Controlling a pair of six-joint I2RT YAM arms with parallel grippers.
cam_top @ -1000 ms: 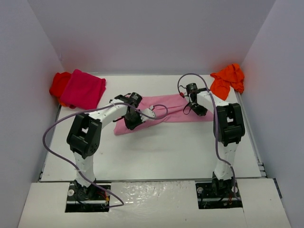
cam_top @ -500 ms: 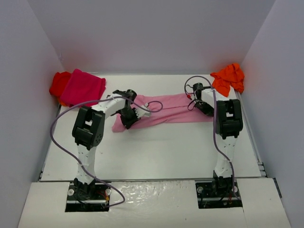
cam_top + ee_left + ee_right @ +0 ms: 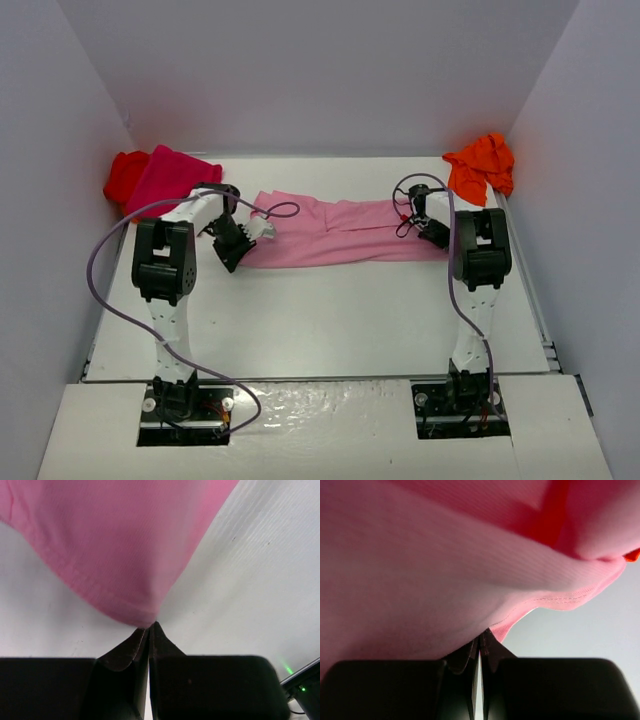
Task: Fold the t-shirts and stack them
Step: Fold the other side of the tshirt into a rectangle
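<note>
The light pink t-shirt (image 3: 335, 232) lies stretched in a long band across the back middle of the table. My left gripper (image 3: 243, 240) is shut on its left end; the left wrist view shows the pink hem (image 3: 120, 555) pinched at my fingertips. My right gripper (image 3: 425, 222) is shut on its right end, with pink cloth (image 3: 445, 570) filling the right wrist view. The magenta t-shirt (image 3: 168, 180) lies folded at the back left on the red t-shirt (image 3: 124, 175). The orange t-shirt (image 3: 480, 166) is crumpled at the back right.
White walls enclose the table (image 3: 330, 320) on three sides. The purple cable (image 3: 110, 250) of the left arm loops out over the table's left side. Both arm bases stand at the near edge.
My left gripper has moved left and back, my right gripper slightly right, pulling the pink shirt out into a longer, flatter band.
</note>
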